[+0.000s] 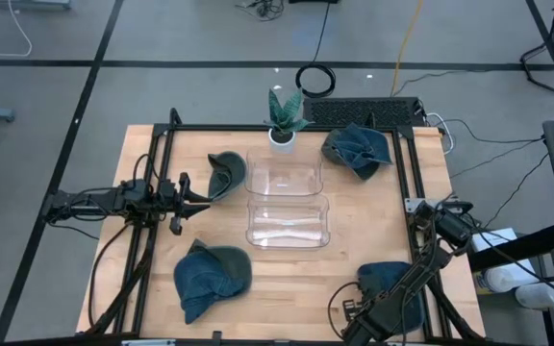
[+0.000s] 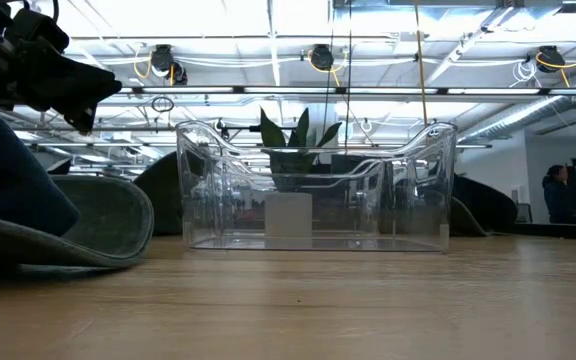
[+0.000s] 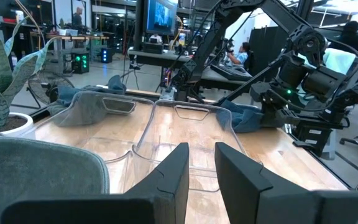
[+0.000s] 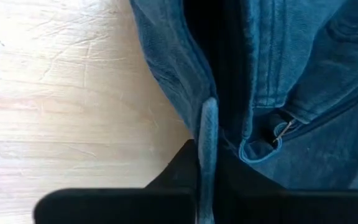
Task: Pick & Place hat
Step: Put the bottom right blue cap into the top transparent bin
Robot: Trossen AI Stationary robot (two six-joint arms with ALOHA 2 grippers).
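The left gripper [image 1: 203,195] hovers at the table's [image 1: 373,231] left side with its fingers [image 3: 173,174] slightly apart, holding nothing, just beside a grey-green hat [image 1: 225,173]. In front of it lies a blue hat [image 1: 210,277] near the front edge. Two clear bins [image 1: 287,207] sit at the centre, with a potted plant [image 1: 283,117] behind them. Another blue hat [image 1: 357,149] rests at the back right. At the front right, the right gripper [image 4: 207,186] is pinched on the edge of the denim hat [image 1: 392,288], which still lies on the table.
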